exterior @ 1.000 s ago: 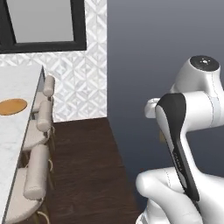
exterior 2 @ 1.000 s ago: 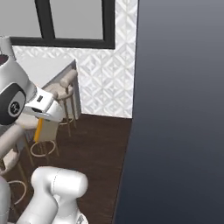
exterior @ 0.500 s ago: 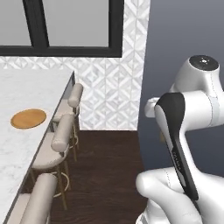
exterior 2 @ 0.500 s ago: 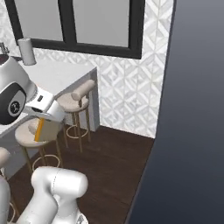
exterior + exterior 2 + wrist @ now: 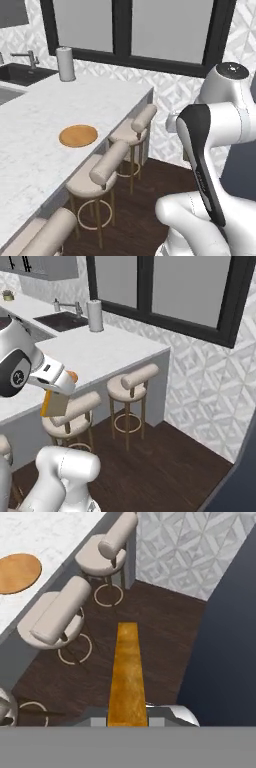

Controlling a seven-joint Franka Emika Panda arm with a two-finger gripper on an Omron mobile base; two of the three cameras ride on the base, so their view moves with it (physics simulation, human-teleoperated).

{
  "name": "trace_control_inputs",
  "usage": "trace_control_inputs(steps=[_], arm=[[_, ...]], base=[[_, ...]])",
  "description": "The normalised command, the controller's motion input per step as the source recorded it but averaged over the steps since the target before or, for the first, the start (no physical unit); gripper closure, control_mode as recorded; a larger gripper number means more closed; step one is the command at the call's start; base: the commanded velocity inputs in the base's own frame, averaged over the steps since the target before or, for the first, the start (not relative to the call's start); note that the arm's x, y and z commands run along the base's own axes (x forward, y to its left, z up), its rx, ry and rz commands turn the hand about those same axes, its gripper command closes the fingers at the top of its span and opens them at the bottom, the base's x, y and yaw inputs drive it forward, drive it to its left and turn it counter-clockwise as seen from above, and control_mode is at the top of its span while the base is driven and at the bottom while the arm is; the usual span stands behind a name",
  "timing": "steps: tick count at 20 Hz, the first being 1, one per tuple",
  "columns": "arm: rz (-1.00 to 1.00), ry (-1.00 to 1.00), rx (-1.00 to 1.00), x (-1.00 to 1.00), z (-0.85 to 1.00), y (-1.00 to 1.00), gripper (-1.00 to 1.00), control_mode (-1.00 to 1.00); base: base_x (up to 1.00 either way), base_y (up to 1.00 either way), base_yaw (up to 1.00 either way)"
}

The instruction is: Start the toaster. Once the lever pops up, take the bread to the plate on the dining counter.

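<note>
Bread (image 5: pixel 127 672) clamped in claw (image 5: pixel 54 401); views swung since earlier, plate (image 5: pixel 78 136) on dining counter (image 5: pixel 30 150) nearer.

Dark wood floor (image 5: pixel 165 466) fills the lower frame; beige stools (image 5: pixel 102 172) line the left, black-framed windows (image 5: pixel 165 286) sit above a patterned tile wall (image 5: pixel 200 381), sink (image 5: pixel 62 320) upper left.

Orange-tan plate (image 5: pixel 78 135), white veined dining counter (image 5: pixel 30 155), beige stools (image 5: pixel 102 172), orange-crusted bread (image 5: pixel 127 677)

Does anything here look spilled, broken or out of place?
Nothing stands out. The gripper is shut on the bread, held over the floor. The plate lies flat and bare on the dining counter, stools tidy alongside.
</note>
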Motion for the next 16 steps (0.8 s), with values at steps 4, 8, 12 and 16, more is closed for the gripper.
trace_control_inputs(steps=[4, 8, 12, 16], arm=[[0.00, 0.00, 0.00, 0.00, 0.00, 0.00, 1.00, 1.00], [0.00, 0.00, 0.00, 0.00, 0.00, 0.00, 1.00, 1.00], [0.00, 0.00, 0.00, 0.00, 0.00, 0.00, 1.00, 1.00], [0.00, 0.00, 0.00, 0.00, 0.00, 0.00, 1.00, 1.00]], base=[[0.37, -0.34, 0.72], [0.36, -0.40, 0.70], [0.47, -0.60, 0.58], [0.54, -0.74, 0.39]])
